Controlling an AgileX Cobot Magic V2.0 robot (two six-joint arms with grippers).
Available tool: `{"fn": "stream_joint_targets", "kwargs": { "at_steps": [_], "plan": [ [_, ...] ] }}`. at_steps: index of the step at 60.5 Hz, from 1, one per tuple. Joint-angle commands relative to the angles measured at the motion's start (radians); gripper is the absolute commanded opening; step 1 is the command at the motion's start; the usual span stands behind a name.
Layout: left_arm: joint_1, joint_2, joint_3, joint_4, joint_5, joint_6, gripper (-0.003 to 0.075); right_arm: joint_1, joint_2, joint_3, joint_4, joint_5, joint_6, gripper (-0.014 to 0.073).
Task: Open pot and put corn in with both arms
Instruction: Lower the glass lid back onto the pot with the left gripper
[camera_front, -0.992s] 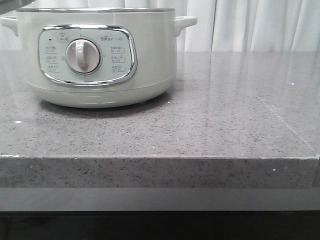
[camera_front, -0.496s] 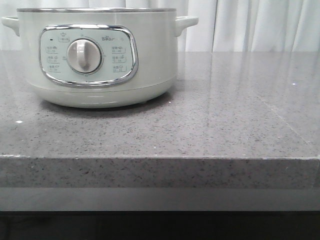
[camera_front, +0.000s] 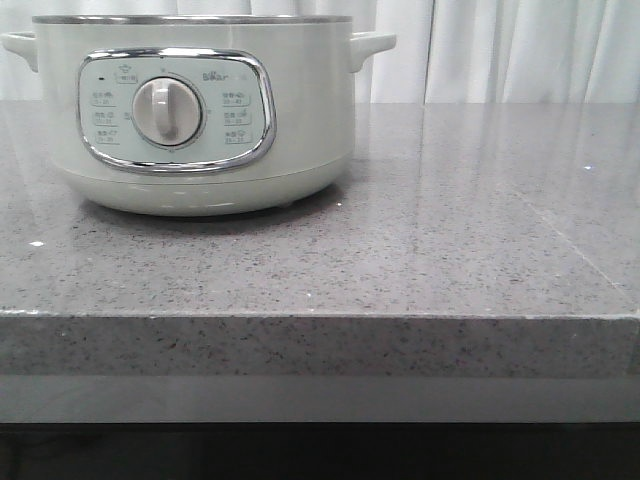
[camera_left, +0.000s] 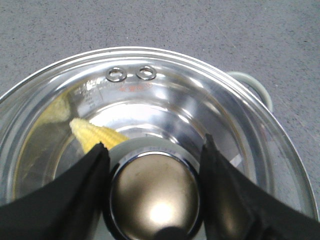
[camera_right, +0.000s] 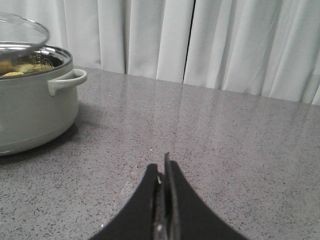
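Left gripper (camera_left: 152, 150) black fingers clamp the glass lid's chrome knob (camera_left: 154, 192) above the pale grey-green pot (camera_front: 195, 110), yellow corn cob (camera_left: 95, 136) lying inside; right gripper (camera_right: 164, 172) closed, empty, over speckled grey countertop (camera_front: 450, 250) before white curtains (camera_right: 225, 45).

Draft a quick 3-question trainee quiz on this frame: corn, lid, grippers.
1. True or false: the corn lies inside the pot.
2. What is the left gripper closed around? A) a pot handle B) the lid knob C) the corn
3. How do the right gripper jaws stand, and do they hold anything?

Key: 1. True; it shows through the glass lid. 2. B. 3. Shut, empty, above the counter, beside the pot.
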Motion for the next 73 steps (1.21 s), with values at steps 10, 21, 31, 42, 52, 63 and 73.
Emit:
{"fn": "stream_joint_targets", "kwargs": {
  "at_steps": [10, 21, 31, 42, 52, 63, 73],
  "plan": [
    [-0.004, 0.06, -0.135, -0.017, -0.101, 0.004, 0.0124, 0.002, 0.01, -0.023, 0.001, -0.072, -0.01, -0.0064],
    [-0.004, 0.078, -0.136, -0.017, -0.104, 0.004, 0.0124, 0.002, 0.01, -0.023, 0.001, -0.071, -0.01, -0.0064],
    [-0.004, 0.078, -0.136, -0.013, -0.095, 0.004, 0.0124, 0.002, 0.01, -0.023, 0.001, -0.068, -0.01, -0.0064],
    [0.024, 0.078, -0.136, -0.051, -0.099, -0.055, 0.0124, 0.002, 0.01, -0.023, 0.001, -0.066, -0.01, -0.0064],
    [0.1, 0.078, -0.134, -0.19, -0.076, -0.048, 0.0124, 0.002, 0.01, -0.023, 0.001, -0.066, -0.01, -0.0064],
    [0.109, 0.078, -0.134, -0.19, -0.058, -0.012, 0.0124, 0.002, 0.01, -0.023, 0.001, -0.066, -0.01, -0.0064],
    [0.096, 0.078, -0.134, -0.17, -0.048, 0.01, 0.0124, 0.002, 0.01, -0.023, 0.001, -0.066, -0.01, -0.0064]
  ]
}}
